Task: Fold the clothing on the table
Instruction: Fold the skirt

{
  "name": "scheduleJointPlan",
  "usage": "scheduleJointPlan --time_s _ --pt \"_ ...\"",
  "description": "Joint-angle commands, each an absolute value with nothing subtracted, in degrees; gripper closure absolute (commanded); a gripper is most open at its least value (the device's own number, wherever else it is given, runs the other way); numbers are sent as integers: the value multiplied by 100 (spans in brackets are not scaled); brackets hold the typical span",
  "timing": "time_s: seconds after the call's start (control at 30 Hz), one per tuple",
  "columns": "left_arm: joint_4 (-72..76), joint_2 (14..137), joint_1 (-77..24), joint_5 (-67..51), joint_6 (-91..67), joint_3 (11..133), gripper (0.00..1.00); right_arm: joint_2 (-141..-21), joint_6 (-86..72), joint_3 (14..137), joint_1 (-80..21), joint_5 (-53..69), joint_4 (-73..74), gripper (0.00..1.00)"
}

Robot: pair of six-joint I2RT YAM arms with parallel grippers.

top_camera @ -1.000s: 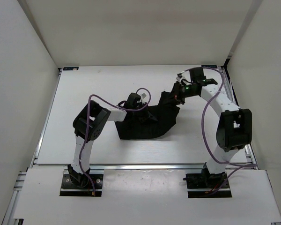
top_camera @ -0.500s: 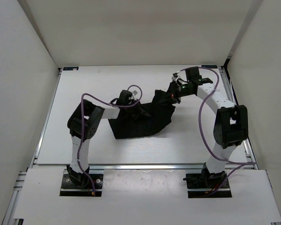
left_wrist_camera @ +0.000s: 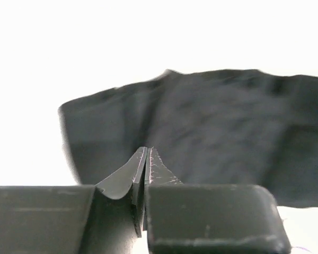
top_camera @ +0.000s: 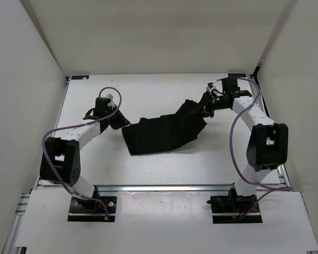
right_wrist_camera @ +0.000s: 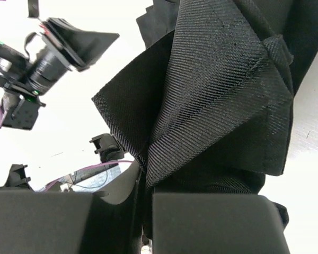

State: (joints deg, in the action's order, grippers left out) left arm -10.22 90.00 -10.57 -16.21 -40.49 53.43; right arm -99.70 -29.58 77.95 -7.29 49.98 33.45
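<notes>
The black clothing [top_camera: 164, 135] lies as a wrinkled band across the middle of the white table [top_camera: 95, 159], running from lower left up to the right. My right gripper [top_camera: 204, 106] is shut on its raised far-right corner. In the right wrist view the folded fabric [right_wrist_camera: 217, 79] is pinched between the fingers of the right gripper [right_wrist_camera: 146, 169]. My left gripper [top_camera: 121, 121] sits just off the clothing's left end. In the left wrist view the left gripper [left_wrist_camera: 147, 153] has its fingertips pressed together with nothing between them, and the clothing [left_wrist_camera: 217, 121] lies spread beyond them.
White walls [top_camera: 32, 79] close in the table on the left, back and right. A metal rail [top_camera: 164, 186] runs along the front edge by the arm bases. Purple cables [top_camera: 233, 132] loop along both arms.
The left arm swung from over the clothing's middle out to the left, and its gripper now sits off the left end. The clothing is drawn out longer. The right gripper shifted slightly right, still holding the corner.
</notes>
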Motion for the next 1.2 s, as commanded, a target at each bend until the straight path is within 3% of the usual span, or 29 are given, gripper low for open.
scheduleJointPlan --time_s 0.0,0.3,0.7,1.0,1.17 --pt "-2030 8684 -1204 -642 -3410 4879 88 -9729 -2874 7901 -686 5045 3454 100" --pt "-1987 9105 -1740 -9 -3331 4615 88 -9791 -2707 8235 -825 4808 3788 100" --pt "-1327 9975 -2856 -826 -3814 4851 89 -10422 -2988 8868 -1783 4606 3656 100" --pt "-1116 9756 -2786 -949 -3850 4632 89 -11442 -3190 9773 -2495 4202 3701 99" --pt "-985 9475 -2628 -1028 -3858 4281 90 -11891 -3479 9695 -2865 4341 3131 99"
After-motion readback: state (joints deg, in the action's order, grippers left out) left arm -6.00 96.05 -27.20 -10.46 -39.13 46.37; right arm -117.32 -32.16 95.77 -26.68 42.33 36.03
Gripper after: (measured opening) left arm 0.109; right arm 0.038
